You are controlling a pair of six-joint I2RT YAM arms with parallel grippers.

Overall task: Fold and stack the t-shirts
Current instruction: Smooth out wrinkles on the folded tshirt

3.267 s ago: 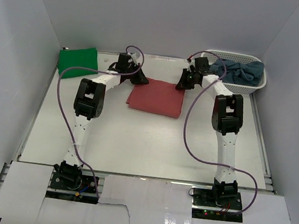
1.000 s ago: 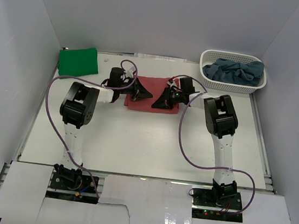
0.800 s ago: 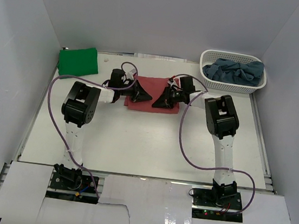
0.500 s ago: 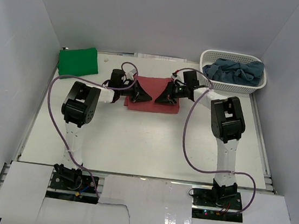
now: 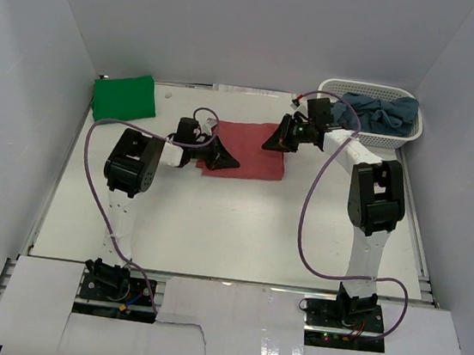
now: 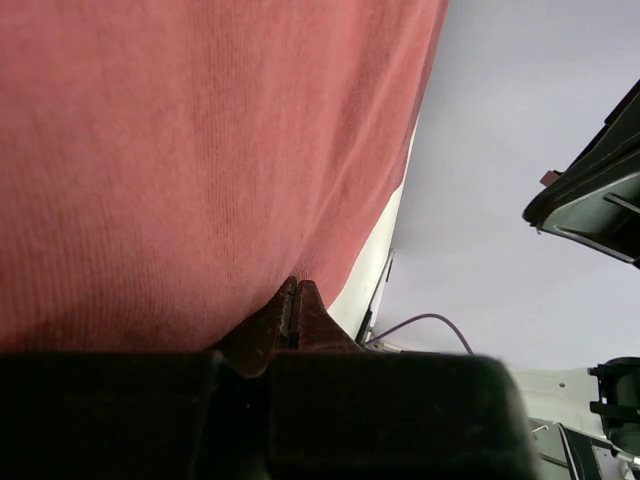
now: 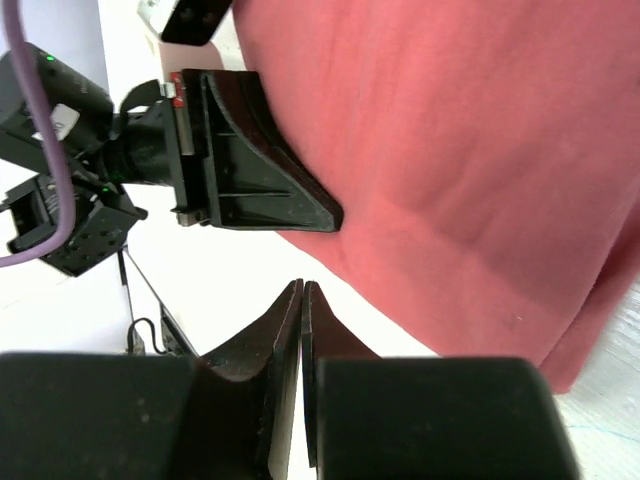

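The folded red shirt (image 5: pixel 253 149) lies toward the table's (image 5: pixel 214 227) back, long axis left-right, between two closed, empty claws, the left claw (image 5: pixel 228 163) touching it and nearer the green shirt (image 5: pixel 124 97) than the right claw (image 5: pixel 269 142).

We count one salmon-red t-shirt (image 5: pixel 253 152), one green t-shirt (image 5: pixel 124 97) and one white basket (image 5: pixel 397 141). The grey-blue t-shirts (image 5: pixel 383 113) heaped in it we cannot number.
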